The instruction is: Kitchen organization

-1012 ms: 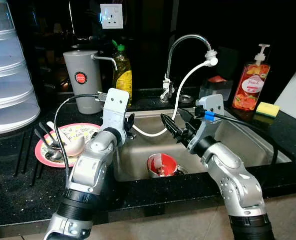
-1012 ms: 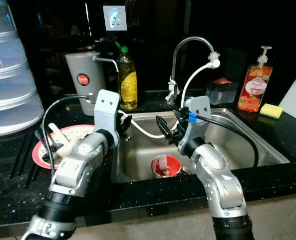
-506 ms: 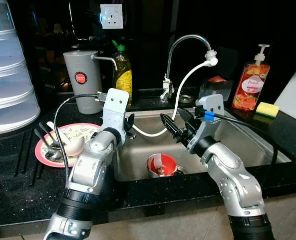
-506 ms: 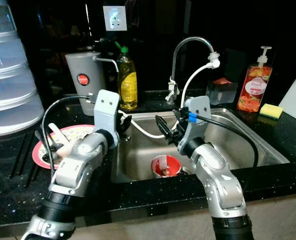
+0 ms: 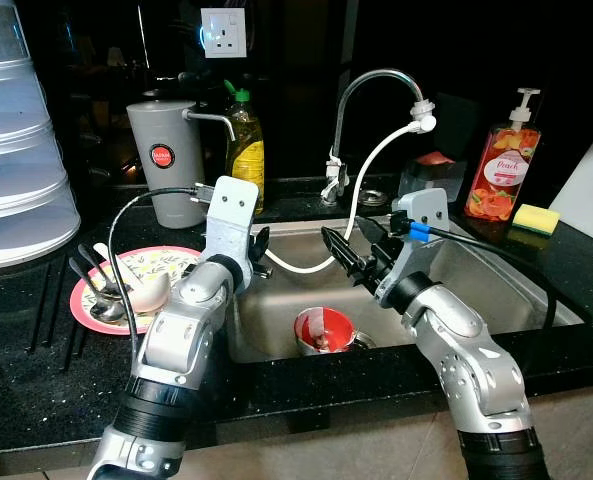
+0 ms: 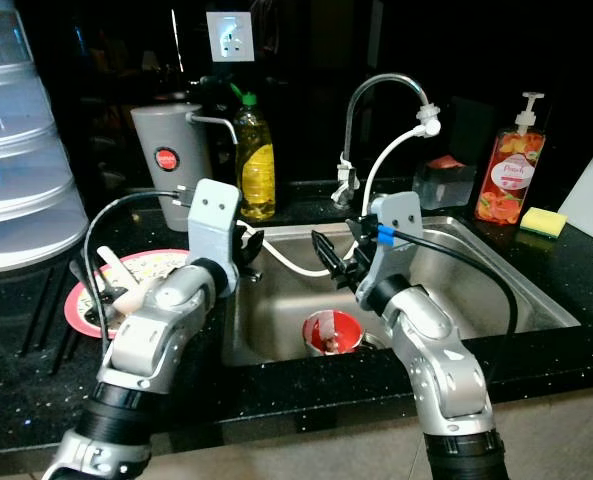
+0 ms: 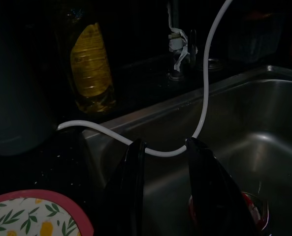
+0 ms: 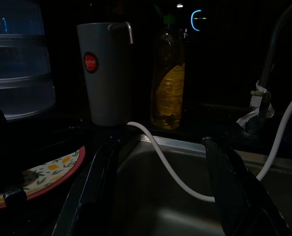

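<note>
A red bowl [image 5: 323,329] lies on the floor of the steel sink [image 5: 486,275]. On the counter to its left sits a pink-rimmed floral plate [image 5: 166,262] holding spoons [image 5: 101,290] and a pale utensil. My left gripper [image 5: 263,252] hovers over the sink's left rim, open and holding nothing; in the left wrist view a thin white hose [image 7: 205,93] runs just past the left gripper [image 7: 165,142]. My right gripper [image 5: 342,228] hangs open above the middle of the sink, pointing left, and the right wrist view has the hose [image 8: 165,167] passing between the wide-spread fingers of the right gripper [image 8: 158,141].
The hose hangs from the curved faucet [image 5: 361,85] behind the sink. A grey jug [image 5: 164,160] and a yellow dish-soap bottle [image 5: 244,150] stand at the back left. Stacked clear containers [image 5: 16,150] fill the far left. A pump soap bottle [image 5: 504,170] and yellow sponge [image 5: 536,217] sit back right.
</note>
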`<state>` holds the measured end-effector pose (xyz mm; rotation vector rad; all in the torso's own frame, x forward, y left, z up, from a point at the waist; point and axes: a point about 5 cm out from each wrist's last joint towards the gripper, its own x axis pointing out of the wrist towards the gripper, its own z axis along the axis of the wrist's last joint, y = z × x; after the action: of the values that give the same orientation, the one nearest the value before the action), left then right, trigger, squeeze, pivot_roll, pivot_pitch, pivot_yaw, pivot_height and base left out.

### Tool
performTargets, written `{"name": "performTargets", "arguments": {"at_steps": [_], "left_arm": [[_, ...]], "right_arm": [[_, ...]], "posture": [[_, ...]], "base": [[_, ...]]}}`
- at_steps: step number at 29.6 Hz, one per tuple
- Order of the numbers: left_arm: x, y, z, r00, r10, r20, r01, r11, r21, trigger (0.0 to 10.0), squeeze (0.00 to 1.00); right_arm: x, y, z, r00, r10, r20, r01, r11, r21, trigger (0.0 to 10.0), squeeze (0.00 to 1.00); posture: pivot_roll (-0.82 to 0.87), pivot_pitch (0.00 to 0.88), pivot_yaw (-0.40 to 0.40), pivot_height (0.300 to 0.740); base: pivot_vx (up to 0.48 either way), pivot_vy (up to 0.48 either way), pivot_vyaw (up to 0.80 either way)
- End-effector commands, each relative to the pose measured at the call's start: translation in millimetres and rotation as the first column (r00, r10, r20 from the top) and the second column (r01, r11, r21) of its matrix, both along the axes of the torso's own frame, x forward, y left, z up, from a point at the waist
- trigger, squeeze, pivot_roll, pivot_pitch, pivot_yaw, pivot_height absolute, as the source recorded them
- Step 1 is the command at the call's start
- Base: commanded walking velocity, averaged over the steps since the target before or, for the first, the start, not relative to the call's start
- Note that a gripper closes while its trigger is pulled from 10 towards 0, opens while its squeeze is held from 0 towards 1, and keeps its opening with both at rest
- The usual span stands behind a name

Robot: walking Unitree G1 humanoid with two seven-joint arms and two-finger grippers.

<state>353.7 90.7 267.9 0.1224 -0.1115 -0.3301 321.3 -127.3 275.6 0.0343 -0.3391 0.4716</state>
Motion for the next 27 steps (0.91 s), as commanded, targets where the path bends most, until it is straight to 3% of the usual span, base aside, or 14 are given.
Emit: {"name": "performTargets", "arguments": {"at_steps": [1,21,27], "left_arm": [[-1.8,2.8,1.1,1.0,0.004,0.017,-0.004,1.0,0.019,10.0,0.0],[-1.2,3.9,2.0,1.0,0.006,0.023,-0.006,1.0,0.014,10.0,0.0],[-3.3,7.2,10.9,0.999,-0.008,0.046,0.009,1.0,-0.022,10.0,0.0]], "right_arm": [[1.3,1.3,-1.2,1.0,0.007,-0.003,-0.007,1.0,0.006,10.0,0.0],[1.6,1.6,-0.5,1.0,0.006,-0.001,-0.006,1.0,0.009,10.0,0.0],[1.0,0.2,0.3,1.0,0.003,0.0,-0.003,1.0,0.009,10.0,0.0]], "posture": [[-0.03,0.007,-0.016,0.74],[-0.03,0.01,-0.015,0.74],[-0.03,0.011,-0.017,0.74]], "base": [[0.0,0.0,0.0],[0.0,0.0,0.0],[0.0,0.0,0.0]]}}
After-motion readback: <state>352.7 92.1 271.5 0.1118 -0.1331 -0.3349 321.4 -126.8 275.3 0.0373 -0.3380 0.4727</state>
